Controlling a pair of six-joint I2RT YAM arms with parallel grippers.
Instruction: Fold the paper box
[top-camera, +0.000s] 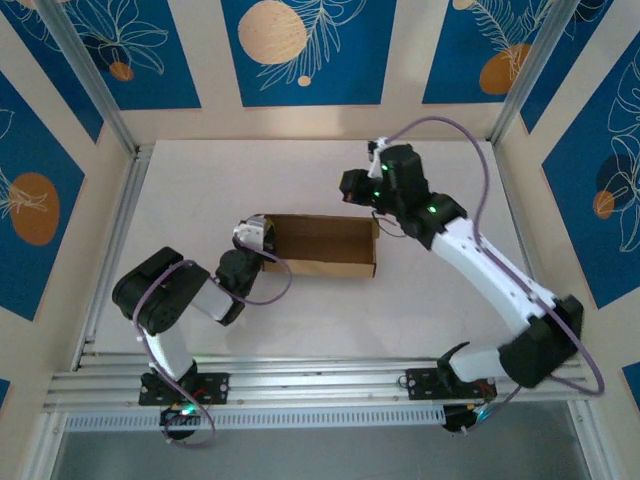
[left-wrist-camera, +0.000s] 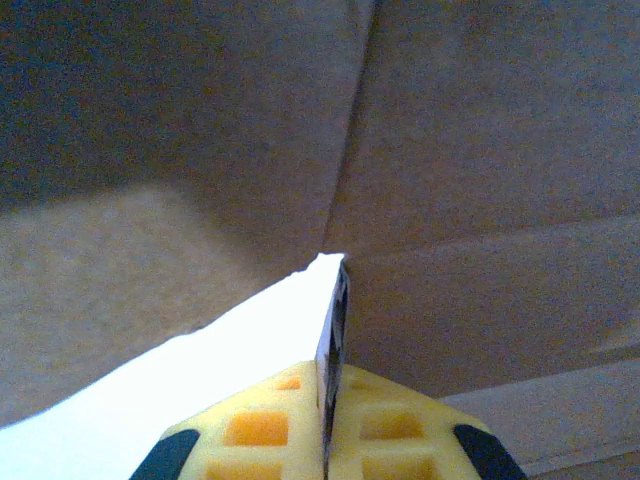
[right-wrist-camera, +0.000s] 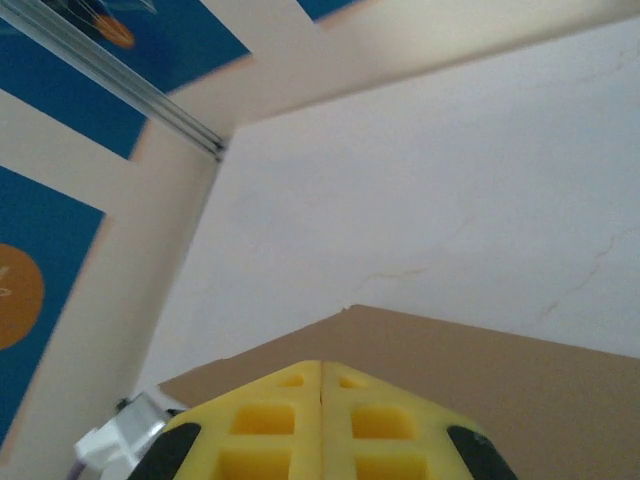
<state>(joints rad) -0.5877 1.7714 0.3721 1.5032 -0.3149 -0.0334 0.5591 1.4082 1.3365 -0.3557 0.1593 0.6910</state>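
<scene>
**Thin cardboard mailer, where to grab it?**

The paper box (top-camera: 325, 245) sits mid-table (top-camera: 200, 180), walls up and open on top. Left gripper (top-camera: 256, 236) is pinching the box's left end wall, and in the wrist view the thin cardboard edge runs right between the yellow pads (left-wrist-camera: 260, 430). Right gripper (top-camera: 358, 186) is pressed together on nothing, high above the box's right end. My guess is it's light, stiff across the panels, bendy at the creases, and slides easily. So take flap edges close to a crease and pin one end.
</scene>
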